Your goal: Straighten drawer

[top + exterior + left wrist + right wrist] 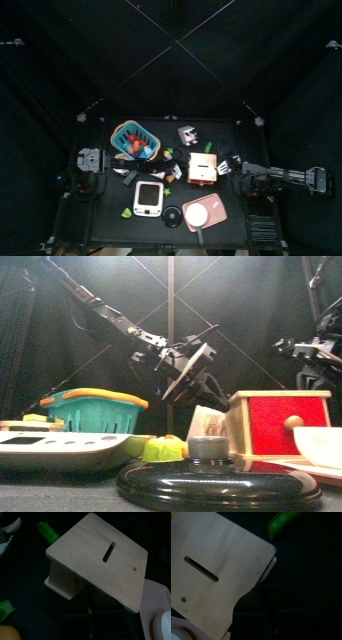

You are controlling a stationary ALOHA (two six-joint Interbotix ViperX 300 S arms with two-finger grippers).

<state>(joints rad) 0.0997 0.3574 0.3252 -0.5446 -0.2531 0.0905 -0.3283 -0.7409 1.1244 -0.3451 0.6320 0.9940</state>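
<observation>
The drawer (202,167) is a small tan wooden box standing near the table's middle. In the front view it shows a red face with a round knob (282,424). Its top, with a slot and a small hole, fills the left wrist view (100,562) and the right wrist view (211,577). It lies turned at an angle in both. My left gripper (189,374) hangs above and left of the drawer. My right gripper (315,348) hangs low at the right. Neither touches the drawer.
A teal basket with an orange rim (134,139) stands at the back left. The white gadget (148,197) and the pale pink plate (206,212) lie in front. A black round lid (214,478) sits at the front edge. Green toy pieces (47,532) lie by the drawer.
</observation>
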